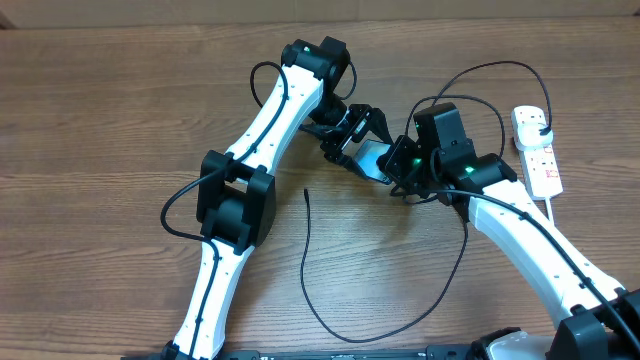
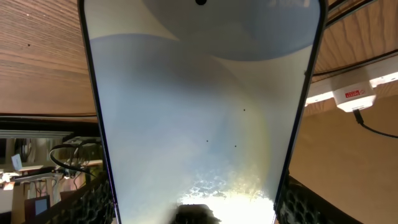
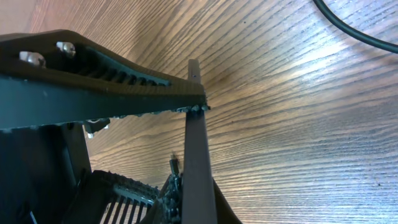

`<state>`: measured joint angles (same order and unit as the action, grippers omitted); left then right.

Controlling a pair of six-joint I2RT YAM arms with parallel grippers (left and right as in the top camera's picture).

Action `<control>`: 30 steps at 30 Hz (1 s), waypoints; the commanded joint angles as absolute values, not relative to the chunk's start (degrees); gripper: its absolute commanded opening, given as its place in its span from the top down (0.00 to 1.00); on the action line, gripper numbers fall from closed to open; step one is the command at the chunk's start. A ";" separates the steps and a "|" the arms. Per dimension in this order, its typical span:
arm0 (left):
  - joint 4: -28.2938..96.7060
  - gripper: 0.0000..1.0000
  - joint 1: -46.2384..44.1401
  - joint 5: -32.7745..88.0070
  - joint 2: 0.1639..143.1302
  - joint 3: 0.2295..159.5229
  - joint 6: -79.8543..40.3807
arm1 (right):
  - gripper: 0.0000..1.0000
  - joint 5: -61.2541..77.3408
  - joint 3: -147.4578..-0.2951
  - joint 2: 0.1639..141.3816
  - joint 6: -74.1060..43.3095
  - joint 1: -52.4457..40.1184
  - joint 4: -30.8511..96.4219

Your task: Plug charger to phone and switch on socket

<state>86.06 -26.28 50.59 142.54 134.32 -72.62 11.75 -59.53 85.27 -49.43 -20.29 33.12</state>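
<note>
1. This looks like a robotics lab or test room rather than a home; the left arm [image 1: 282, 104] and the right arm [image 1: 530, 230], white-shelled with black joints, reach in over a wood-grain table [image 1: 100, 120]; loose black wiring loops off their joints.
2. Small green lights [image 1: 410, 158] glow on the right arm's wrist.
3. The things at hand read as test props: a white power strip [image 1: 538, 150] with red switches, a thin black cable [image 1: 310, 270], a phone [image 2: 199, 112].
4. Past the table edge, the left wrist view shows dim clutter [image 2: 43, 168] of stands and looped cables; it is too dark to name exactly.
</note>
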 commanded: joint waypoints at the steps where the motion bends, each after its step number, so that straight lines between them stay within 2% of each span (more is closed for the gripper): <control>1: 86.59 0.96 -26.65 51.94 142.71 136.03 -73.25 | 0.96 9.89 -60.05 85.32 -47.77 -20.29 33.30; 2: 86.21 0.90 -26.59 50.96 142.71 136.03 -73.12 | 0.96 9.89 -60.07 85.32 -47.77 -20.29 33.28; 3: 85.73 0.74 -26.55 49.82 142.71 136.03 -72.40 | 0.96 9.89 -60.07 85.32 -47.77 -20.29 33.28; 5: 84.53 0.28 -26.37 47.94 142.71 136.03 -70.24 | 0.96 9.89 -60.07 85.32 -47.77 -20.18 33.30; 7: 84.25 0.00 -26.13 47.29 142.71 136.03 -68.84 | 0.96 9.89 -60.07 85.32 -47.75 -20.18 33.12; 19: 87.85 0.00 -20.25 46.70 142.37 137.62 -60.38 | 0.96 11.86 -60.07 85.32 -50.28 -17.17 31.07; 25: 89.62 0.00 -17.47 44.10 140.90 141.40 -58.83 | 0.96 21.26 -60.07 85.32 -62.41 -13.30 26.81; 30: 90.02 0.00 -15.79 42.00 139.33 147.33 -58.67 | 0.96 28.86 -60.07 85.32 -78.81 -12.14 20.38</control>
<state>89.67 -16.40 44.45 142.50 143.09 -60.23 21.39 -59.51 85.78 -65.84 -12.34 23.18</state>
